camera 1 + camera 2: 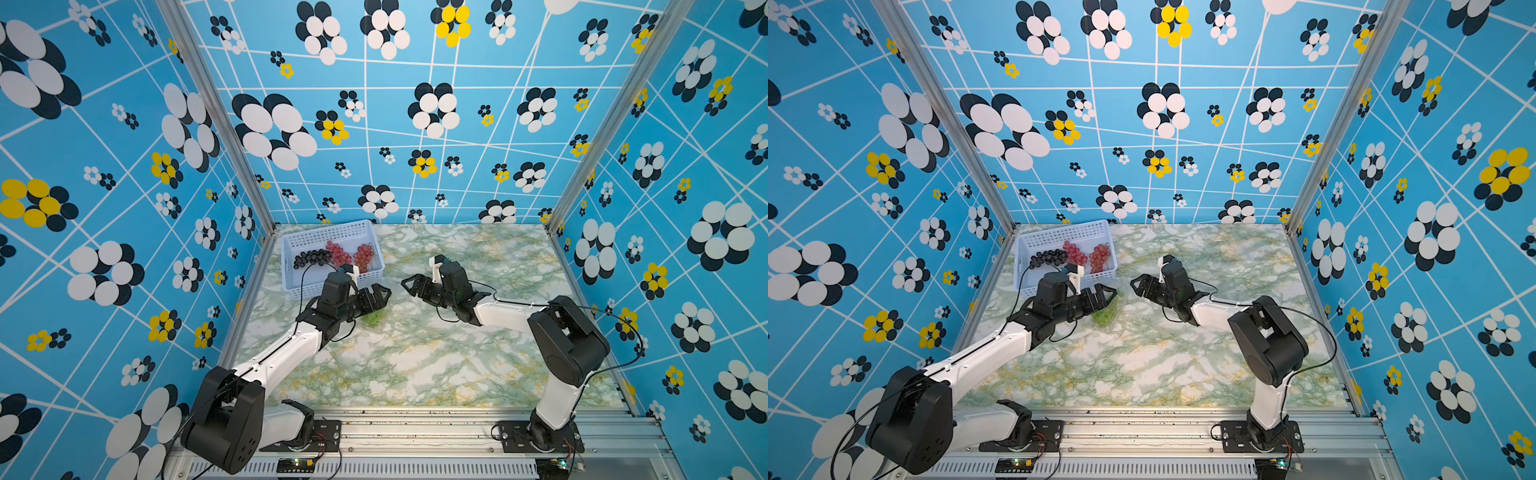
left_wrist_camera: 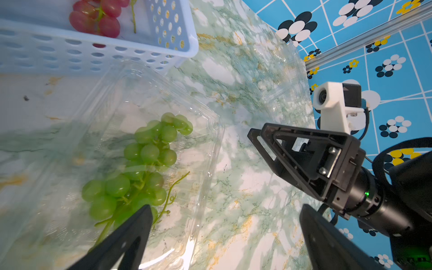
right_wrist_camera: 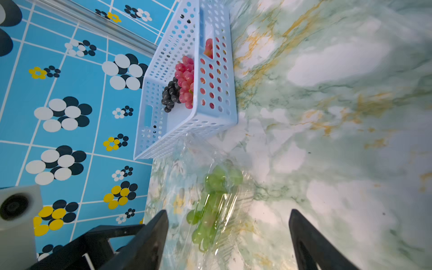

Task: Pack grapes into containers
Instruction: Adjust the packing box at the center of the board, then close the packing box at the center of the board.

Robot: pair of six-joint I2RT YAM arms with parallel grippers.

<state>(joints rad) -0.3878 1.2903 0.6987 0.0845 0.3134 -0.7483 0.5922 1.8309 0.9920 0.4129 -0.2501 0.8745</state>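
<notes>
We logged left gripper (image 2: 224, 208) and right gripper (image 3: 228, 212) released, empty | glossy green grape bunch (image 2: 145, 163) lay in clear plastic clamshell (image 2: 210, 145), five o'clock of pale-blue perforated basket (image 1: 328, 235)

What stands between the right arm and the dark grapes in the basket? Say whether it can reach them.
Probably not cleanly. The dark grapes lie in the basket at its end farthest from the right gripper, past both red bunches, and the left gripper hangs by its front, across the way in.
</notes>
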